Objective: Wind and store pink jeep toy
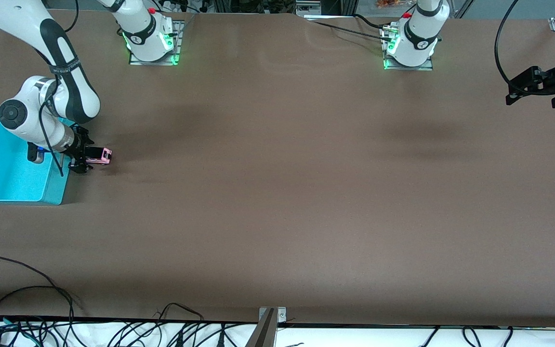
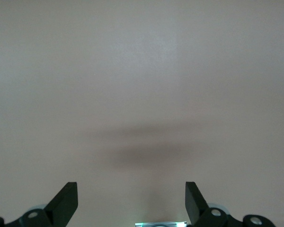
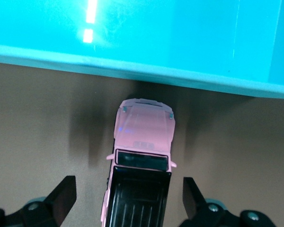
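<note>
Right gripper wide around the small pink jeep toy beside the turquoise bin; left arm waits.

The open-topped turquoise plastic bin (image 1: 12, 168) sits at the right arm's end of the brown table (image 1: 277, 193). Just beside its wall, on the table surface, stands the tiny boxy light-pink jeep toy (image 3: 139, 165) with a black roof, its hood pointing at the bin. The right gripper (image 1: 85, 156) is low over the jeep, jaws spread wide with one black finger (image 3: 61, 196) on each side of the car's body, neither finger touching it. At the left arm's end, the left gripper (image 2: 131, 201) hangs over bare table, jaws fully apart and holding nothing.
</note>
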`<act>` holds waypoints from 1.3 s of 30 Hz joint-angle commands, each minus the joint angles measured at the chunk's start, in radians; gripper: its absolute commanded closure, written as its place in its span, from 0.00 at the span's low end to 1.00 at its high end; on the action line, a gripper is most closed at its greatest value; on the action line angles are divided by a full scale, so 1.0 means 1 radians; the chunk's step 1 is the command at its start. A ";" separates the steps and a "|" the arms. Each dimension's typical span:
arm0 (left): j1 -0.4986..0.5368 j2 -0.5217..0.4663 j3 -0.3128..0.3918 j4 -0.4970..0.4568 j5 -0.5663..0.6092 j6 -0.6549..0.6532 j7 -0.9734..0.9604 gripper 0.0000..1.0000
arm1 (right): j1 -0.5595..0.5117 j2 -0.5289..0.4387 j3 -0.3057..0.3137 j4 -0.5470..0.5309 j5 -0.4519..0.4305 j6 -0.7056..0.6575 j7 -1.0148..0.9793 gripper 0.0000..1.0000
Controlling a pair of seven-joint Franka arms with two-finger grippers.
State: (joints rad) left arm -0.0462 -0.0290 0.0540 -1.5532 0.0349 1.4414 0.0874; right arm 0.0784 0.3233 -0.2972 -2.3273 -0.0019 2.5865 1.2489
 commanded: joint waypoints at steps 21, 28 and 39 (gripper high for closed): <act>-0.007 0.008 -0.022 0.021 0.023 -0.007 0.000 0.00 | 0.017 -0.038 0.012 0.046 0.014 -0.123 0.047 0.86; -0.007 0.008 -0.020 0.021 0.025 -0.007 0.000 0.00 | 0.026 -0.041 0.010 0.222 0.014 -0.380 0.040 0.86; -0.006 0.008 -0.020 0.021 0.025 -0.009 0.000 0.00 | 0.023 -0.023 0.006 0.378 -0.010 -0.632 -0.032 0.86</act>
State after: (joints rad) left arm -0.0464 -0.0290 0.0321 -1.5532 0.0350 1.4414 0.0874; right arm 0.1042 0.2883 -0.2855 -1.9809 -0.0029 2.0202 1.2685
